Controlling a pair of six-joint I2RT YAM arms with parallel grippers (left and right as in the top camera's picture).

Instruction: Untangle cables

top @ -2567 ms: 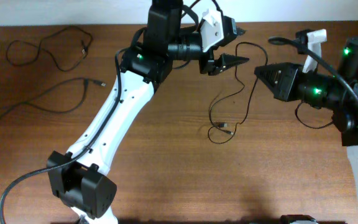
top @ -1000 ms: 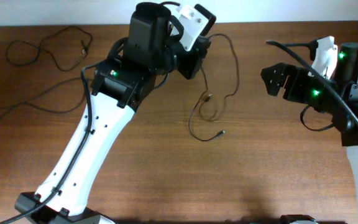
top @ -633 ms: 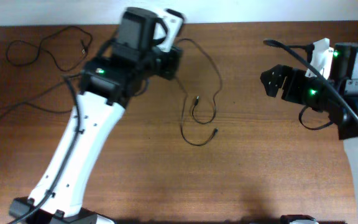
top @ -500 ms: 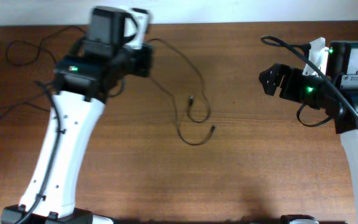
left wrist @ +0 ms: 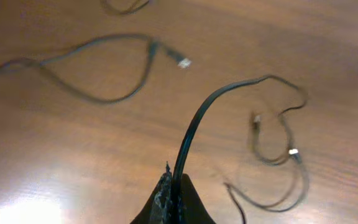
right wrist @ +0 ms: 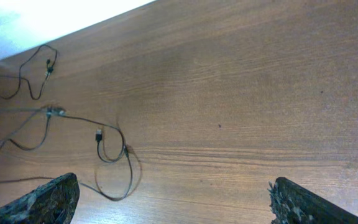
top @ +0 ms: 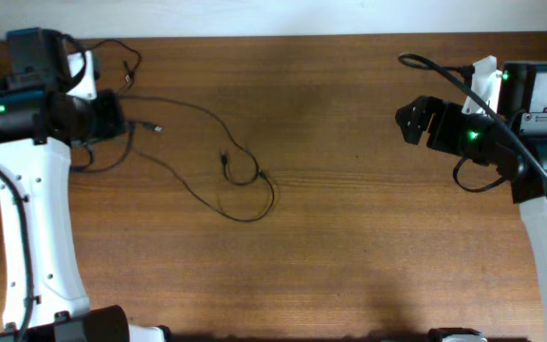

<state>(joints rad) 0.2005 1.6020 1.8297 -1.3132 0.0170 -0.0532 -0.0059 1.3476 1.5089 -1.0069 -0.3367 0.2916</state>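
**Cables.** I am seeing the held cable (left wrist: 189, 130) running from the left jaws, which are pressing together on it. It is trailing right across the desk (top: 368, 256) and curling into a loose loop left of centre. A second cable (left wrist: 104, 99) is lying just beside those jaws; I cannot tell whether the two are crossing. A third cable (top: 131, 55) is resting near the far-left corner.

**Room.** A wide stretch of wood is separating the loop from the right jaws.

**Arms.** The left arm (top: 27, 218) is reaching up the left edge, its wrist pointing right. The right arm (top: 539, 237) is standing along the right edge, facing left, with its jaws spread wide and gripping nothing.

**Surroundings.** Brown wood grain is running crosswise, and a white wall (top: 254, 17) is bordering the far edge.
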